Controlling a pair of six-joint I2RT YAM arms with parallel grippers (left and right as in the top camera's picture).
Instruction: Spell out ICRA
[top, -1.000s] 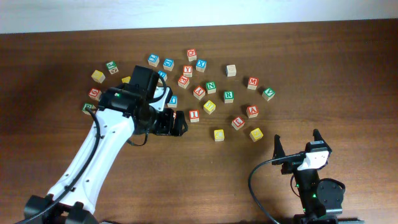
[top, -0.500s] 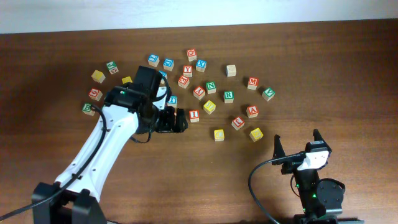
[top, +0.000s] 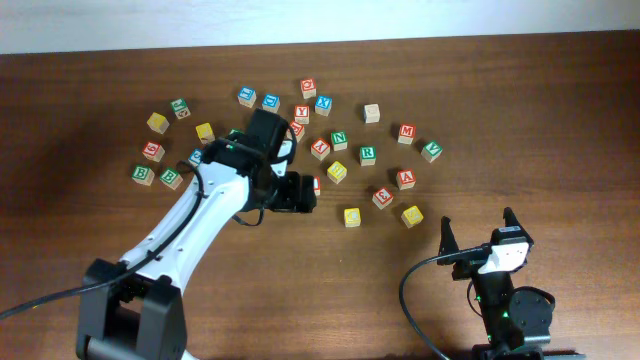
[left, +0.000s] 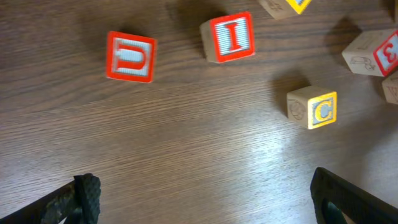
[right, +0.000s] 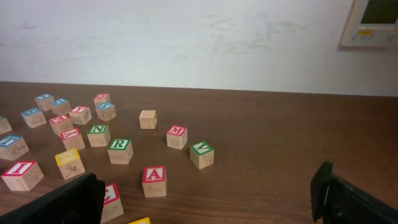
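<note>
Red-faced wooden I block (left: 228, 37) sits flat on the dark wooden surface (left: 186, 143), just ahead of our left pincer (left: 205, 196), whose jaws stand released and empty. Our right pincer (right: 205, 199) rests released too, well apart from the blocks. The yellow-faced wooden C block (left: 314, 109) lies near the I. We fear a descent off-centre would clip the I's edge, spinning it or shoving it into neighbours.
</note>
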